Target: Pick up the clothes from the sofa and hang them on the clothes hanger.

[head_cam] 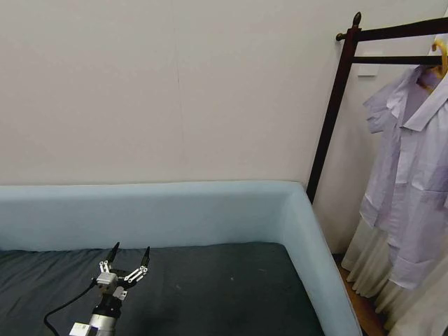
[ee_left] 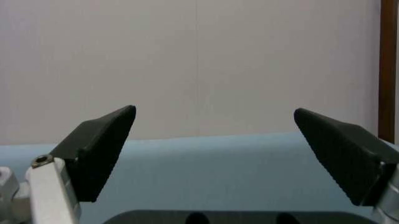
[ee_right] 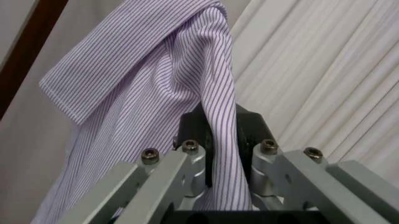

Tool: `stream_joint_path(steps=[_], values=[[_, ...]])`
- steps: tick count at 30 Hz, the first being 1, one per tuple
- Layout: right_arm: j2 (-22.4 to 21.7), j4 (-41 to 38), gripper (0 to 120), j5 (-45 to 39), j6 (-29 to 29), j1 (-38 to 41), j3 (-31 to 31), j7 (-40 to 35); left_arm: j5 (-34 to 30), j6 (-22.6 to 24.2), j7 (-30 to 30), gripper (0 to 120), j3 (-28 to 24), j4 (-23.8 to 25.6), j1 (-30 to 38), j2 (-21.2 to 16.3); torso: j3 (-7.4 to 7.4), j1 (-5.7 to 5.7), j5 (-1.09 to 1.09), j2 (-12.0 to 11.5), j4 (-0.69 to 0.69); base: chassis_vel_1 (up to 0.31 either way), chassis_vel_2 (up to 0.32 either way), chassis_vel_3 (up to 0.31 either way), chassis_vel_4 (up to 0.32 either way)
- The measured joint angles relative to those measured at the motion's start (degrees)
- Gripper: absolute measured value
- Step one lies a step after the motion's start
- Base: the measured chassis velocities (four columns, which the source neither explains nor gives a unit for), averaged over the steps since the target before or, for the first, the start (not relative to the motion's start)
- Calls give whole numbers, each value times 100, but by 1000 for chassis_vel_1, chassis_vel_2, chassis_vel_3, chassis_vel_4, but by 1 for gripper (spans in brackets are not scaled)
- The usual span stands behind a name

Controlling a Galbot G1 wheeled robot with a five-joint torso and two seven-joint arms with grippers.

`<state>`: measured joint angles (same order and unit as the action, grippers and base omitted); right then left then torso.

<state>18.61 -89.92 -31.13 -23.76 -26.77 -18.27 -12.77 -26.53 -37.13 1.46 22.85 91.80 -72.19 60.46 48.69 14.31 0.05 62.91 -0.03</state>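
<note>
The right gripper [ee_right: 219,135] clamps the lilac striped shirt [ee_right: 156,84] hanging vertically off the dark wooden rack [head_cam: 336,98]; the left gripper [head_cam: 131,249] gapes afar.

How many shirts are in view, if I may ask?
1: the striped shirt on the rack's yellow hanger, right of the sofa, pinched by the right end effector. Others may be off-frame.

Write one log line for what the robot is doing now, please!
right pincer: shut on shirt | shirt: on yellow hanger, on rack | left pincer: open, above sofa
</note>
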Motion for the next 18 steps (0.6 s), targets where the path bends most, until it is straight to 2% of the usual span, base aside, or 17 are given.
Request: stream_joint_path(steps=[11, 18], values=[[269, 181, 7, -334, -133, 312, 219, -112, -7, -1, 73, 100, -71, -147, 110, 13, 0, 0, 1, 0, 1, 0, 0, 0, 0], [530, 462, 7, -314, -73, 885, 652, -92, -9, -4, 93, 100, -114, -250, 186, 56, 0, 0, 1, 0, 1, 0, 0, 0, 0]])
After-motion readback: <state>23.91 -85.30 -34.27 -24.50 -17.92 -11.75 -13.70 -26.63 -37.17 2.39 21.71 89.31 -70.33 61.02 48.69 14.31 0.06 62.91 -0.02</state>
